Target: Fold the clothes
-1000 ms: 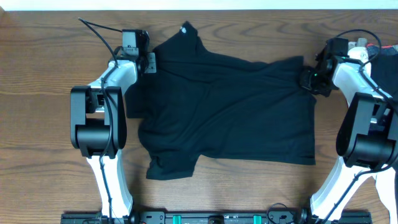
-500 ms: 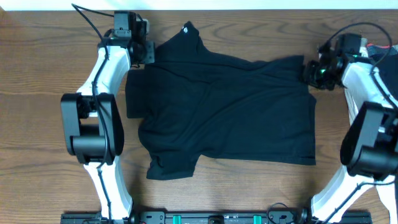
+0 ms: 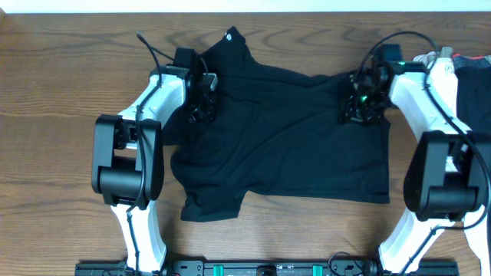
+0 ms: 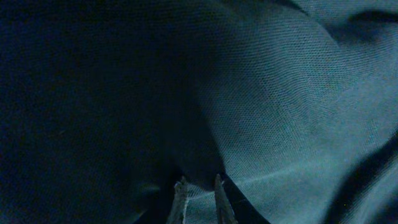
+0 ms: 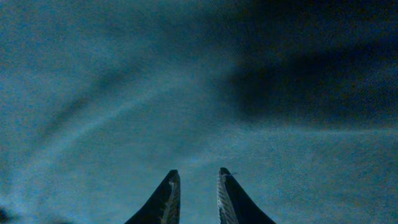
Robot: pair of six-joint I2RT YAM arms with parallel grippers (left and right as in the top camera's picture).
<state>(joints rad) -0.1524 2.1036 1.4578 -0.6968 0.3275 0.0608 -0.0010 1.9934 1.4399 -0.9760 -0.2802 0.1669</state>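
Note:
The black short-sleeved shirt lies spread on the wooden table, with its collar and white neck label at the top left. My left gripper is over the shirt's upper left, below the collar. In the left wrist view its fingers are nearly closed, with black fabric beneath them and nothing pinched between them. My right gripper is over the shirt's upper right. In the right wrist view its fingers stand a narrow gap apart on black cloth that fills the frame.
A pile of other garments, red, white and dark, lies at the right table edge behind the right arm. Bare wood table lies left of the shirt. A black rail runs along the front edge.
Both grippers were at the shirt's outer edges, left by the sleeve and right by the hem corner. They pulled slightly outward, then moved inward over the shirt.

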